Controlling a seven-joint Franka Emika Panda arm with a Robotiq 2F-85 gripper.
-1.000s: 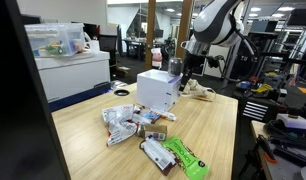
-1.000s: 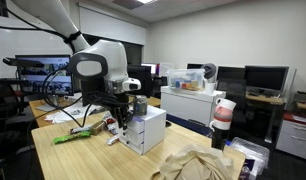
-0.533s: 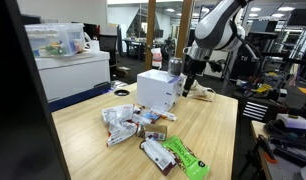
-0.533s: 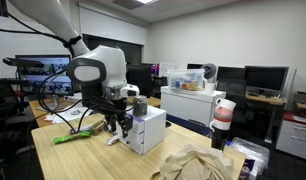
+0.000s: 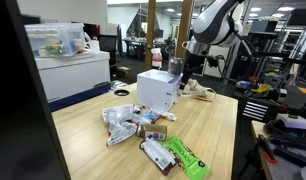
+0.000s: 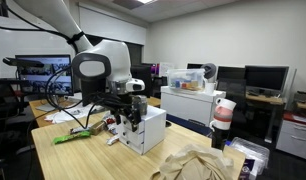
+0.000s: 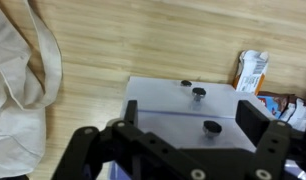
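Claw (image 7: 178, 148) hangs in front of white box's drawers, not touching. Wrist view: fingers (image 7: 85, 148) spread wide apart, nothing betw. them, so claw is open and empty. Box's drawer fronts fill the gap below the fingers. In both exterior views claw's fingers reach below the box's upper edge, arm coming down from above.

Box (image 5: 156, 90) stands upright on wooden tabletop (image 5: 215, 122), well in from the tabletop edges.

Room around box:
- Cloth (image 7: 18, 90) lies crumpled near one side of box, apart from it; also seen in exterior views (image 5: 200, 92) (image 6: 193, 164).
- Snack packet (image 7: 251, 70) just beside the opp. corner of box.
- More packets (image 5: 121, 122) and a green wrapper (image 5: 183, 156) lie scattered on the side of box away from the cloth.
- Bare wood past box's far edge in wrist view (image 7: 143, 35); clear jar stands on top of box.

Box appearance: white, cuboid, flat top. 3 small dark knobs (image 7: 198, 91) sit on the front, one per drawer.
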